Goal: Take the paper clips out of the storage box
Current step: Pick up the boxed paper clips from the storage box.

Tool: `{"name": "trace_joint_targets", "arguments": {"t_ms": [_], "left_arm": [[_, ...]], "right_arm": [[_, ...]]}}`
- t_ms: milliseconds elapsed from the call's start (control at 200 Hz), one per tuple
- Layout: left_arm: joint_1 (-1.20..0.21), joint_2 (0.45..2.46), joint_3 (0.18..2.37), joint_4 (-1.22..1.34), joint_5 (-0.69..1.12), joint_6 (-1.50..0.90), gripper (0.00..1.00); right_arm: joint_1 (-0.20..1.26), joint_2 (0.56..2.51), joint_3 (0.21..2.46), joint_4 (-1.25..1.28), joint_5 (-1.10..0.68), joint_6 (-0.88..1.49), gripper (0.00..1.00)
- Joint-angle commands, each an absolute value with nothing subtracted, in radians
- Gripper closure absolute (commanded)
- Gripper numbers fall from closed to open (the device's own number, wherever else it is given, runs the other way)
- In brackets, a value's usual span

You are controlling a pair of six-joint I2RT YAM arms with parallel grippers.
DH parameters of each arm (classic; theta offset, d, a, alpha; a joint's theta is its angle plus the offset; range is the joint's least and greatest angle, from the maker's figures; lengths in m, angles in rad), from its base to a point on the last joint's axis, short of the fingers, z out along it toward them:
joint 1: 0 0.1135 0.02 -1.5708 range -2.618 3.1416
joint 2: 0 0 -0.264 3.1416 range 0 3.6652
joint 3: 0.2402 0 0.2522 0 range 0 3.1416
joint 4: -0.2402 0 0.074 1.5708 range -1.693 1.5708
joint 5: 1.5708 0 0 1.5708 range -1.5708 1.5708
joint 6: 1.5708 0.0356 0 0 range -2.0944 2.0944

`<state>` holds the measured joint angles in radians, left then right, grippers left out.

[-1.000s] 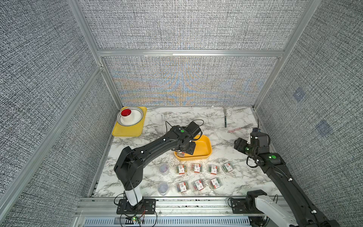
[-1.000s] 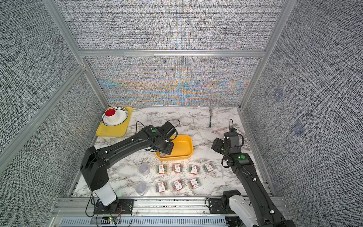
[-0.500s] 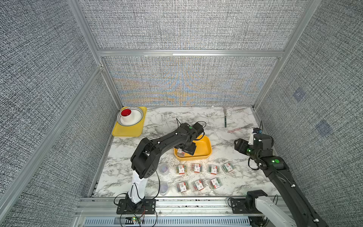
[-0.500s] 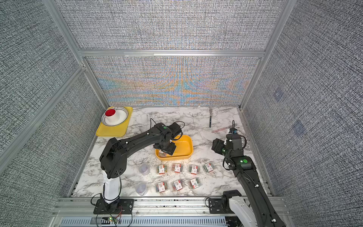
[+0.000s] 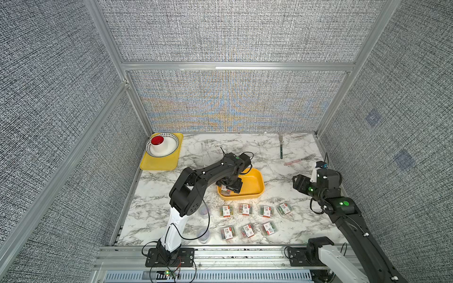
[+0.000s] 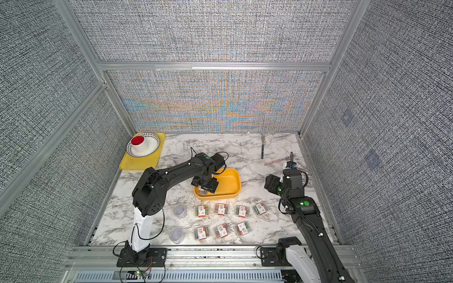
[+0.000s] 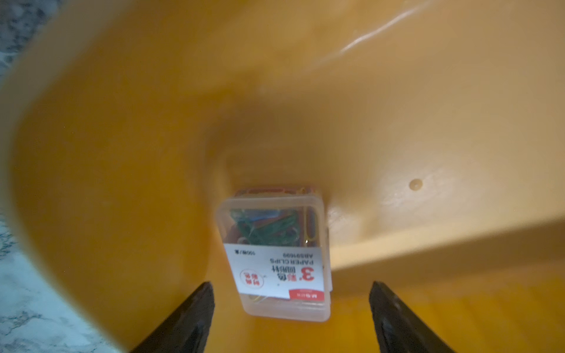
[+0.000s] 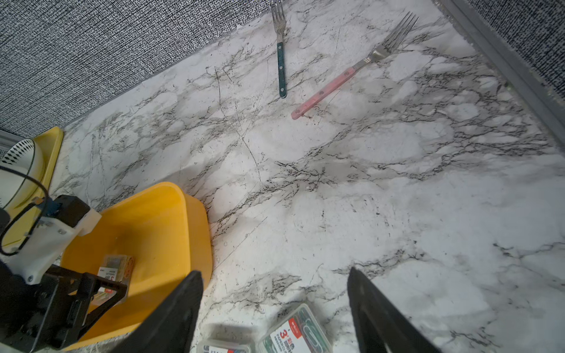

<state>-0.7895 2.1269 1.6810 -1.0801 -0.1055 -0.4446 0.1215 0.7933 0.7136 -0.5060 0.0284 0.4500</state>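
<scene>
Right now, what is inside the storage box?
One labelled paper clip pack, the open left pincer straddling its end. That arm hides part of the storage box floor in both top views.

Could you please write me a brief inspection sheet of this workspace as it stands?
Surface: white marble-patterned tabletop, fine scratches.
Job's things: deep yellow-orange plastic tub holds one clear rectangular clip pack; seven more packs and two round purplish tubs on the tabletop.
Clutter: flat yellow tray with patterned bowl; green-handled fork; pink-handled fork.
Grippers: left gripper open, fingers astride the tub's pack, not touching; right gripper open, empty.
Cables: black loop beside left gripper.
Surroundings: grey woven walls, aluminium frame.
</scene>
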Motion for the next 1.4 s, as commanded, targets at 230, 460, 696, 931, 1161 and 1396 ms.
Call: {"name": "trace_joint_targets", "arguments": {"t_ms": [230, 460, 696, 931, 1161, 1396], "left_arm": [[-0.773, 2.202, 1.739, -1.074, -0.061, -0.43, 0.19], [-0.79, 2.189, 1.76, -1.027, -0.023, -0.409, 0.35], [-0.801, 2.134, 1.782, -1.034, -0.039, -0.396, 0.46], [-0.808, 2.052, 1.785, -1.054, -0.073, -0.387, 0.46], [-0.823, 1.996, 1.8, -1.069, -0.092, -0.372, 0.46], [-0.89, 1.953, 1.848, -1.084, -0.098, -0.36, 0.46]], "right_arm": [[0.118, 0.791, 0.7, -0.492, 0.034, 0.443, 0.23], [0.117, 0.791, 0.685, -0.482, 0.033, 0.445, 0.23], [0.117, 0.799, 0.687, -0.473, 0.02, 0.449, 0.24], [0.117, 0.796, 0.684, -0.47, 0.014, 0.457, 0.25], [0.116, 0.796, 0.694, -0.473, -0.002, 0.462, 0.26], [0.115, 0.79, 0.764, -0.529, -0.001, 0.447, 0.26]]}}
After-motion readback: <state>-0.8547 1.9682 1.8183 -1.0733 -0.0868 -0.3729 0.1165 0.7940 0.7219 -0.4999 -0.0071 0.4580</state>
